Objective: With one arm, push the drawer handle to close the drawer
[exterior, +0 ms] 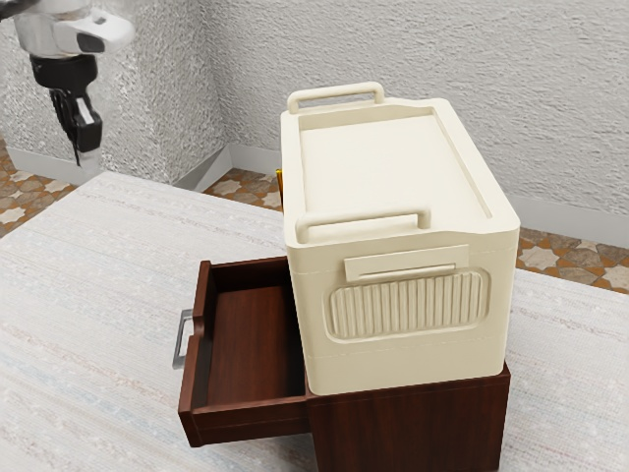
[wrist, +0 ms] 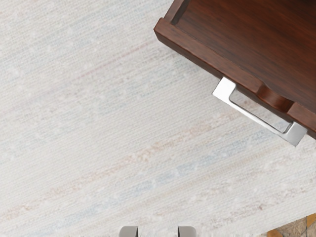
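Cream box (exterior: pixel 413 356) with front plate (exterior: pixel 405 263) sits on the cabinet (exterior: pixel 413 428), drawer (exterior: pixel 251 344) open.

The exterior view's edges crop the arm (exterior: pixel 69 28) and cabinet (exterior: pixel 413 428); the box (exterior: pixel 408 344) partly hides 1 yellow thing (exterior: pixel 279 183). 2 wrist-view edges crop the drawer (wrist: pixel 247 42).

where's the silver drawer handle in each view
Exterior view: the handle is toward the exterior view's left, on the outer face of the open drawer.
Wrist view: the handle runs along the drawer's front, against the pale tabletop.
Shared landmark: the scooped notch in the drawer front's top edge, beside the handle.
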Available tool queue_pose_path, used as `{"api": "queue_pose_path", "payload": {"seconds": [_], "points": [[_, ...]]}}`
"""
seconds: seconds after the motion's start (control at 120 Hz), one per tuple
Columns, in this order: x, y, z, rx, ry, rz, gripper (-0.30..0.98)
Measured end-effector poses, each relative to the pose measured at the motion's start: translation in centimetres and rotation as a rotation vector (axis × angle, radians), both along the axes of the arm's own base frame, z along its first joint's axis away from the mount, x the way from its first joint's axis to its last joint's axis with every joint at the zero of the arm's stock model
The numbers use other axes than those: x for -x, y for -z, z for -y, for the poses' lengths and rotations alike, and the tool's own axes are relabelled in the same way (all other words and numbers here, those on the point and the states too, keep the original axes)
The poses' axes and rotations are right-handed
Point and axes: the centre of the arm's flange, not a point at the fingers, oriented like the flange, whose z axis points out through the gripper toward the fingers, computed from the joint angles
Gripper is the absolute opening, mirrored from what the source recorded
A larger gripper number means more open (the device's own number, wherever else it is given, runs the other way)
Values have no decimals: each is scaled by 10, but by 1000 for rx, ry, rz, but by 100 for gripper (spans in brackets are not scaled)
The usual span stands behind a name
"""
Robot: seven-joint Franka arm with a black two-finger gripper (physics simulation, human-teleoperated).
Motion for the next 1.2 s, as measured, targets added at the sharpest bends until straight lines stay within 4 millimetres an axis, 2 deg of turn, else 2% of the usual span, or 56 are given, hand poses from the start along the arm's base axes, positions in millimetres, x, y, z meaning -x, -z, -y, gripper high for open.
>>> {"api": "queue_pose_path", "payload": {"seconds": [0.175, 0.358, 0.508, 0.642, 0.825, 0.992, 1.2], "points": [[19, 79, 7, 6, 117, -71, -2], [33, 148, 5, 11, 226, -87, -5], [41, 197, 13, 24, 328, -78, -7], [52, 229, 22, 13, 438, -63, -9], [55, 254, 38, -3, 581, -21, -9], [47, 259, 60, -9, 698, 36, -10], [48, 276, 67, -6, 770, 73, -10]]}}
